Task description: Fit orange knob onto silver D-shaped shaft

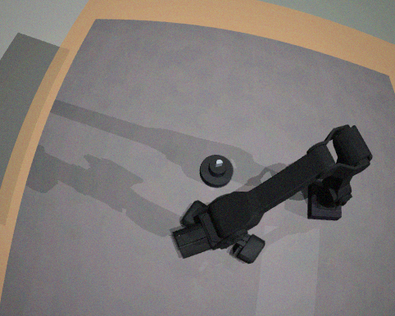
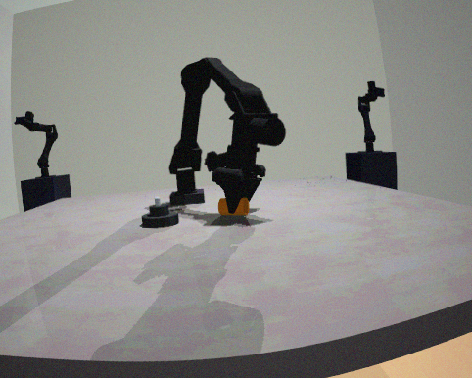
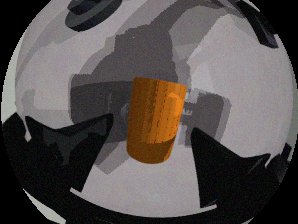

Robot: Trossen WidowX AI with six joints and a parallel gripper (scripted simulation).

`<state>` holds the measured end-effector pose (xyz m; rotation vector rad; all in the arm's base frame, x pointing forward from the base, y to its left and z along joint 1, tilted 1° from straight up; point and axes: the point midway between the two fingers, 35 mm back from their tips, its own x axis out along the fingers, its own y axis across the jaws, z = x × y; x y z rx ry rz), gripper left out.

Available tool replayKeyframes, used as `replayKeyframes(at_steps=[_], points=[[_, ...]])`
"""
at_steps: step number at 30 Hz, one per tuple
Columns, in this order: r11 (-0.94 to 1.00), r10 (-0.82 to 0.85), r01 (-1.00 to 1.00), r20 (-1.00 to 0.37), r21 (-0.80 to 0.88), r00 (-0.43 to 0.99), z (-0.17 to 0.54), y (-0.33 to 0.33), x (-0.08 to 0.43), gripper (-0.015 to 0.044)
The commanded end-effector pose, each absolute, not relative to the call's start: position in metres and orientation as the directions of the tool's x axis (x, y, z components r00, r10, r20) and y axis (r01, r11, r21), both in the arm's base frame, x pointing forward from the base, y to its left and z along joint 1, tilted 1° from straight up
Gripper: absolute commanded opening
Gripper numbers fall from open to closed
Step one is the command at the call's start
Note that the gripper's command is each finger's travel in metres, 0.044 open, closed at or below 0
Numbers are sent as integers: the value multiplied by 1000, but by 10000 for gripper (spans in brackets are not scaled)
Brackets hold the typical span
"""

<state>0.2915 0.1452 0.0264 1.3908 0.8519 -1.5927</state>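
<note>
The orange knob (image 2: 223, 207) (image 3: 156, 120) lies between the open end effector's (image 2: 233, 212) (image 3: 152, 122) fingers.

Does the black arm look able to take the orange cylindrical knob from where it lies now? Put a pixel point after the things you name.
Probably yes: the open tool (image 2: 236, 208) (image 3: 153, 125) is lowered around the orange cylindrical knob (image 2: 222, 207) (image 3: 154, 122), with space on both sides, and nothing visible blocks the closing.
</note>
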Motion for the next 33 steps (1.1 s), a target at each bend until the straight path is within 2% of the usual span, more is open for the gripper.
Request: replayKeyframes(at_steps=[1,3,12,21,26,33], points=[[-416,-156,909,-987,35,-33,25,145,292,282],[-416,-156,909,-987,35,-33,25,145,292,240],[-416,-156,909,-987,35,-33,25,145,292,240],[-416,-156,909,-987,35,-33,25,145,292,180],[-418,-144,908,-989,35,-28,26,144,292,180],[-420,-33,907,-999,34,23,31,139,289,180]])
